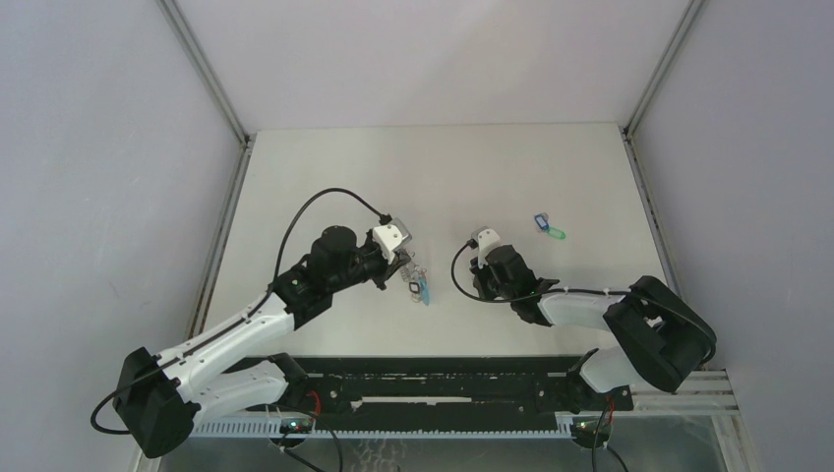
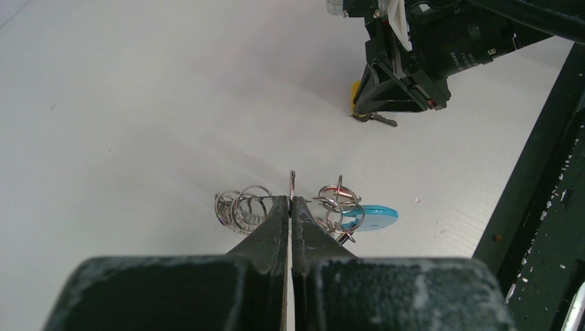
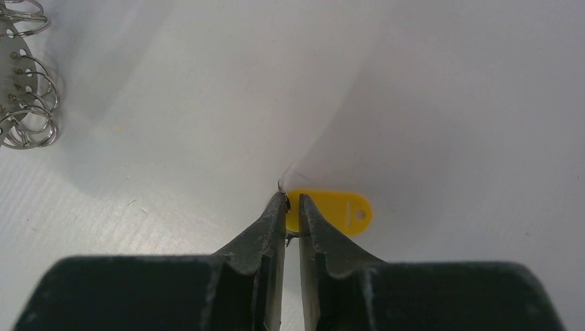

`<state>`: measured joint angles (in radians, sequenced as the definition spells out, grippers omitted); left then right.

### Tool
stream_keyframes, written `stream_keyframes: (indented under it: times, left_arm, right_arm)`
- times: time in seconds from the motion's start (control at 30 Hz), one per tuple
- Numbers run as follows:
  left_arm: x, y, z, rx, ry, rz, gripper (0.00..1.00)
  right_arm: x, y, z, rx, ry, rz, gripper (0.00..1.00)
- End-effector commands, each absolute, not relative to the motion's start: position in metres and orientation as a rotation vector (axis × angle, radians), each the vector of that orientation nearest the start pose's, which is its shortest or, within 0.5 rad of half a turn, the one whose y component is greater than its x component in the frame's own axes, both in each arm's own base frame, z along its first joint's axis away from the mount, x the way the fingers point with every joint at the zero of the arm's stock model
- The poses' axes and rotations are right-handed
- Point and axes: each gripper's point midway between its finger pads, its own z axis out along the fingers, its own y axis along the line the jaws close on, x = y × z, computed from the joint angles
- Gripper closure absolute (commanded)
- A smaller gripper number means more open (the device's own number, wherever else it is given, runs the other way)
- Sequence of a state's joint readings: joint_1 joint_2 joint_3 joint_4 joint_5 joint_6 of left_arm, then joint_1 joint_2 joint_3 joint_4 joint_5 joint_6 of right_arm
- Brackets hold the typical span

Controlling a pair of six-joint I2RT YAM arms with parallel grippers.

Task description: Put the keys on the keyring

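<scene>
The keyring (image 2: 248, 207) is a bundle of silvery split rings with a cyan piece (image 2: 376, 215) and a small red bit, held up in the air, mid-table in the top view (image 1: 420, 286). My left gripper (image 2: 292, 198) is shut on one thin ring of it, seen edge-on; it also shows in the top view (image 1: 402, 267). My right gripper (image 3: 292, 200) is shut on the yellow-orange key (image 3: 338, 210) at its ring end, low over the table to the right of the keyring (image 1: 482, 281). The blue key (image 1: 541, 220) and green key (image 1: 557, 234) lie together further right.
The right gripper body (image 2: 403, 69) is close ahead of the left one, with the yellow key (image 2: 355, 93) under it. Part of the keyring's rings shows at the top left of the right wrist view (image 3: 24, 103). A black rail (image 1: 443, 393) runs along the near table edge.
</scene>
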<state>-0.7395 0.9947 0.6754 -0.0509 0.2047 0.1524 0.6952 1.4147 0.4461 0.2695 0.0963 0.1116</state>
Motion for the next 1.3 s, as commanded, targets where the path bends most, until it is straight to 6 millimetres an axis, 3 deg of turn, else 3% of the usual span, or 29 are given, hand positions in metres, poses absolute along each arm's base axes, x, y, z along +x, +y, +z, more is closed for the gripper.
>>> stream_keyframes:
  times: [0.0,0.6,1.27]
  left_arm:
    - [0.237,-0.259,0.211,0.969,1.634,-0.59,1.0]
    - [0.237,-0.259,0.21,0.97,1.636,-0.59,1.0]
    - [0.237,-0.259,0.21,0.972,1.635,-0.59,1.0]
  right_arm:
    - [0.266,0.21,0.019,-0.615,2.185,0.328,0.89]
    - [0.263,0.217,0.017,-0.672,2.184,0.349,0.87]
    - [0.259,0.226,0.02,-0.741,2.15,0.372,0.92]
